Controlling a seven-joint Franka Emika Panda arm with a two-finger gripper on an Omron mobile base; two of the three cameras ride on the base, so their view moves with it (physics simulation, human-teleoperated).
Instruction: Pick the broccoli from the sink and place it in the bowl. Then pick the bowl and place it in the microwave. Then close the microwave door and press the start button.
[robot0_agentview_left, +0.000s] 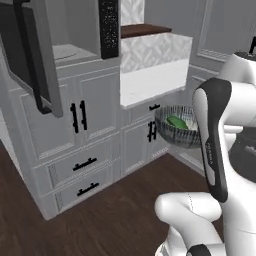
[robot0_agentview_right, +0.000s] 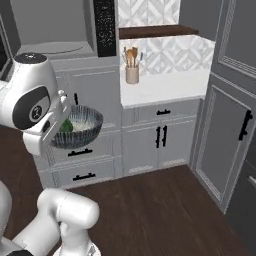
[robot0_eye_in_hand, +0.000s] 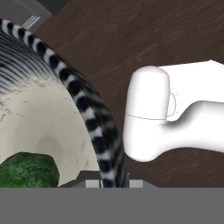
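Broccoli sat inside the bowl, a small lumpy green bit on the pale speckled inside, close to the rim. From the left base view it showed as a green lump low in the bowl, and from the right base view as a green spot at the bowl's near edge.

At the bottom of the hand view, the gripper was pinched tight on the bowl's rim, with the dark and white striped wall running between its tips. The bowl was held up in the air over the dark wood floor, not touching anything else. It looked wide and round, striped dark on the outside and pale grey inside.

Up and to the left of the bowl was the microwave. Its pale inside and round plate showed. The microwave door hung open, further left of the bowl, with a long black bar handle. The black speckled panel stood above the bowl. Behind the bowl were grey cabinets with black handles. To the right of the bowl, in the right base view, a white counter held a cup of wooden spoons.
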